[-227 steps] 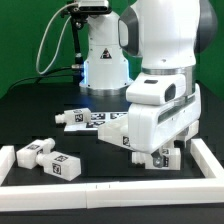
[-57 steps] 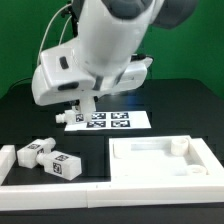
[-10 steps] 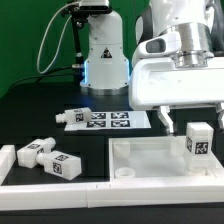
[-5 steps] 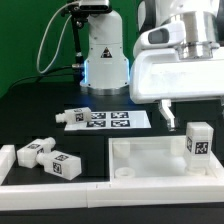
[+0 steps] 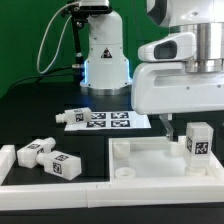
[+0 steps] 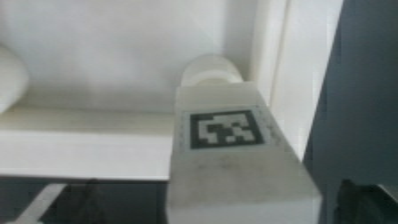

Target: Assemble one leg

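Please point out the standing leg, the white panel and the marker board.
standing leg (image 5: 198, 140): exterior view, its tagged front face.
white panel (image 5: 160, 176): exterior view, its front rim.
marker board (image 5: 108, 120): exterior view, its printed middle.

You have, exterior view's right: leg upright in panel, right end. Marker board behind panel. Spare blocks left of panel.

we see the arm filling the exterior view's upper right, wrist pointing straight down, gripper spread apart as far as we can tell, only one dark finger showing clearly
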Available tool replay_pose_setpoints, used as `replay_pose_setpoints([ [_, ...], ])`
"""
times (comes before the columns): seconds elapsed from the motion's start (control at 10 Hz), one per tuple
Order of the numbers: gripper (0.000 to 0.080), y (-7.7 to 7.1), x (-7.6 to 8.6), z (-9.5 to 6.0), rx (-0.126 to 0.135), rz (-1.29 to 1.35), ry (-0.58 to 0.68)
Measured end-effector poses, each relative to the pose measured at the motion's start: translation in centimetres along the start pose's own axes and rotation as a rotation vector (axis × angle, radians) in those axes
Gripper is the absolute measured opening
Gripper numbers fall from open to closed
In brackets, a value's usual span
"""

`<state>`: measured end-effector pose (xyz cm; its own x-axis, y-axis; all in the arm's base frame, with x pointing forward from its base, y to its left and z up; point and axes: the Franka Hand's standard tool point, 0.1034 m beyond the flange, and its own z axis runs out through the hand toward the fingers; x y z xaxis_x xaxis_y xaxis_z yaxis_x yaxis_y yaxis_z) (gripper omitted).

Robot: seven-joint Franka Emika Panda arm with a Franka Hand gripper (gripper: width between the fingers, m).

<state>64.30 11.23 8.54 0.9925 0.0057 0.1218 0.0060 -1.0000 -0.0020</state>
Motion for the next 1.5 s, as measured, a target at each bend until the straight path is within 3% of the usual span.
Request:
replay_pose_setpoints([
  [0.1,0.0649,-0.03,0.10,-0.03,0.000,0.011,0.002],
  [0.2,0.0520,-0.03,0.08,-0.01,0.000,0.035,0.002],
  [0.3,0.0520,-0.03,0.07,0.00,0.000,0.045,0.002],
  [0.5,0.0283,-0.09,0.06,0.01,0.002,0.183,0.001],
  [0.8,0.0284,0.04,0.09,0.11,-0.002,0.441,0.009],
  [0.9,0.0284,0.19,0.06,0.11,-0.010,0.611,0.009],
  [1.2,0.0285,0.35,-0.33,0.23,0.010,1.221,-0.023],
  [1.5,0.0285,0.47,-0.40,0.21,0.021,1.296,-0.030],
])
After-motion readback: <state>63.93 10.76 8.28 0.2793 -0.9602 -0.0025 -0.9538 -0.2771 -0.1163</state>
